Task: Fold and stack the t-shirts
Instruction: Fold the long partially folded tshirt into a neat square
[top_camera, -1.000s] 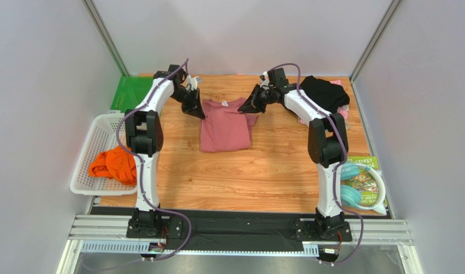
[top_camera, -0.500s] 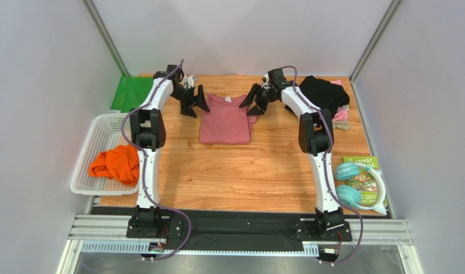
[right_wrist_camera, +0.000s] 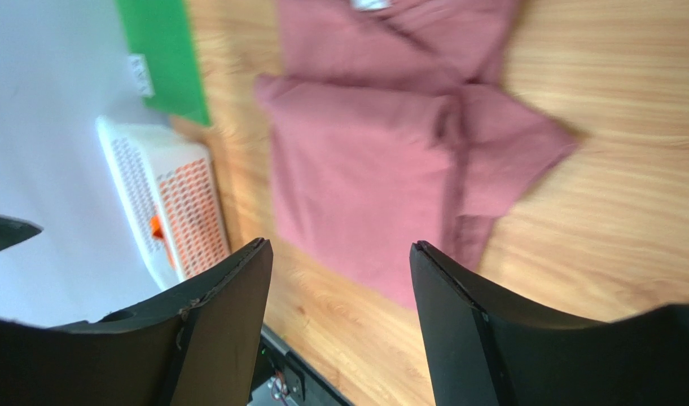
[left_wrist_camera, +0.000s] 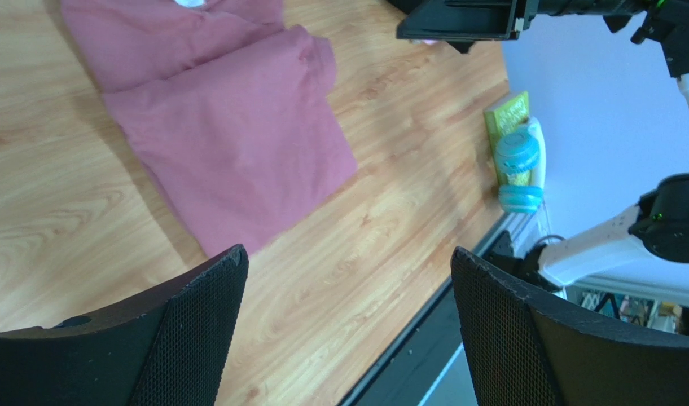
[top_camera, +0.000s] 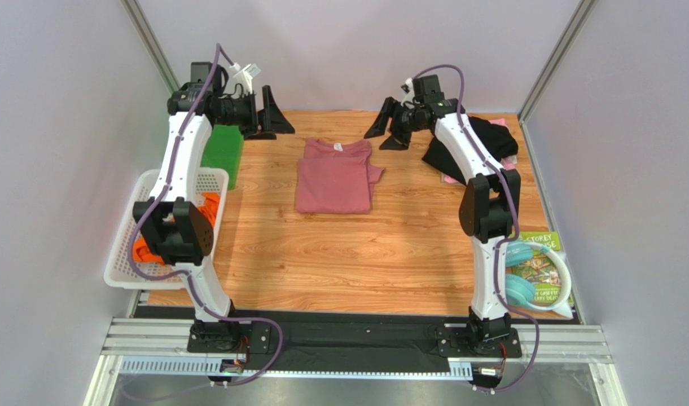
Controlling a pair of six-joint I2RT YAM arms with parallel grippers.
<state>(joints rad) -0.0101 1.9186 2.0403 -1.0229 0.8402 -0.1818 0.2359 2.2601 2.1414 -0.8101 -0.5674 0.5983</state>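
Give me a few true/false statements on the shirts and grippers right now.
1. The dusty-rose shirt lies folded on the table, with no gripper touching it. True.
2. The left gripper is shut on that shirt. False: it is open, empty and raised at the far left.
3. The orange shirt is in the white basket. True.
4. The black shirt is stacked on the rose one. False: it lies apart at the far right.
5. The right gripper holds the black shirt. False: it is open and empty.

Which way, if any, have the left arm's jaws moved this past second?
Yes. The jaws left the dusty-rose shirt, rising well above the table.
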